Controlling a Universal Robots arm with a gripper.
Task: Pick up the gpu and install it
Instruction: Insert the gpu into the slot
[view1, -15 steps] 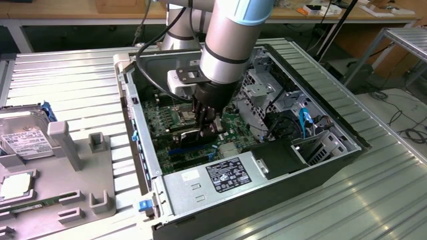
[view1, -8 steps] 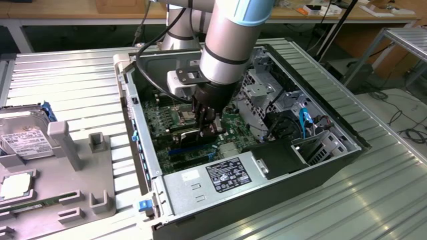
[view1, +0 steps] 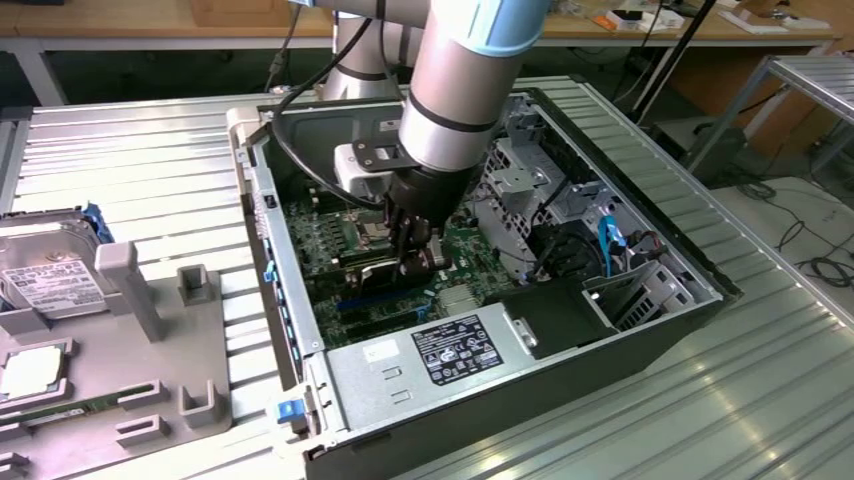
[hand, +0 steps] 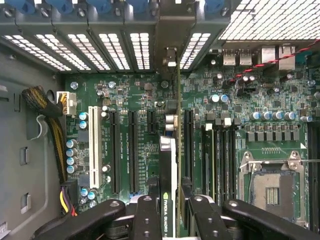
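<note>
My gripper (view1: 411, 255) is down inside the open computer case (view1: 287, 300), over the green motherboard (view1: 314, 235). It is shut on the gpu (view1: 384, 272), a thin black card held on edge. In the wrist view the gpu (hand: 169, 165) runs edge-on between the two black fingers (hand: 147, 217), and my gripper (hand: 172, 217) clamps its near end. The card's metal end bracket (hand: 172, 30) reaches the row of rear slot openings. The card stands in line with the black expansion slots (hand: 132, 150) on the motherboard (hand: 240, 100); I cannot tell whether it touches the board.
A silver hard drive (view1: 47, 270) and a green memory stick (view1: 67, 410) lie on the grey fixture (view1: 147, 300) at the exterior view's left. The power supply (view1: 441, 350) and drive cage (view1: 534, 190) crowd the case. A braided cable bundle (hand: 47, 120) and the CPU socket (hand: 272, 185) flank the slots.
</note>
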